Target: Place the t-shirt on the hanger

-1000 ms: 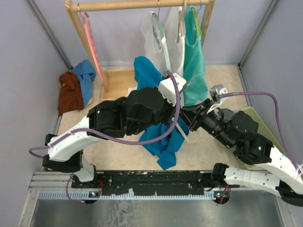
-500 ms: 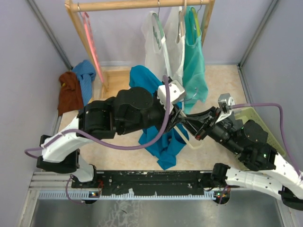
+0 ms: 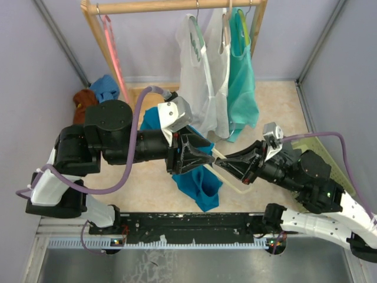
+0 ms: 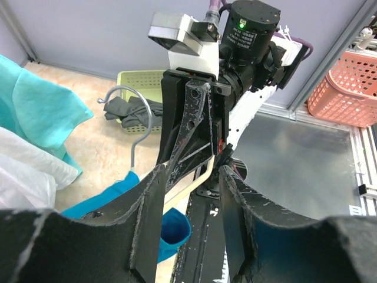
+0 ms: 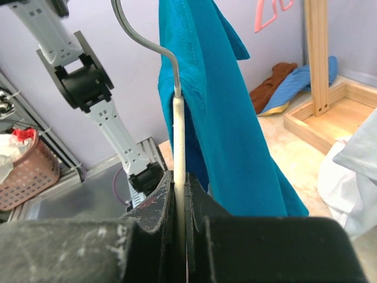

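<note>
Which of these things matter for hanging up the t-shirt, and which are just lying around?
In the job: t-shirt, hanger, right gripper clamping it.
Not part of it: mint tank top, white garments, pink hanger, brown cloth, light blue cloth, green basket.

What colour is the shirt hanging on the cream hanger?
The t-shirt is plain deep teal-blue, with no pattern; the right wrist view shows it best.
</note>
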{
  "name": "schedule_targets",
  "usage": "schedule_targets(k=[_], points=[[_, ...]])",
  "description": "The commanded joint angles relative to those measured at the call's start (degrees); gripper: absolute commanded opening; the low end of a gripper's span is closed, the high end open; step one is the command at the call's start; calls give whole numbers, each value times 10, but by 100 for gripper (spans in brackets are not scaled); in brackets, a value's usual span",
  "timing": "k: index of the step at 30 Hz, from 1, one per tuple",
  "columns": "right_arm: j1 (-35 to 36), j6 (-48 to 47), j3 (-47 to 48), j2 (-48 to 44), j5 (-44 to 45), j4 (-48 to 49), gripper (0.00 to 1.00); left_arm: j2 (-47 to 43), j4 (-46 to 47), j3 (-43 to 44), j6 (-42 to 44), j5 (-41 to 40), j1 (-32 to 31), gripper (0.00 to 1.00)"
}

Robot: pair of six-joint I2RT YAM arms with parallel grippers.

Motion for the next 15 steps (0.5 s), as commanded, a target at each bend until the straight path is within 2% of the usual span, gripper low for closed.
schedule_targets(k=[1,7,15], points=[[2,-5,0,-15,-46,33,0,-6,-6,15,13,5,-2,48],[2,-6,-8,-20,-101,32,0,-7,-62,22,31,-43,-2,54],[2,-10,2,2,-202,-2,0,-35,-78,-31,23,-29,-2,57]])
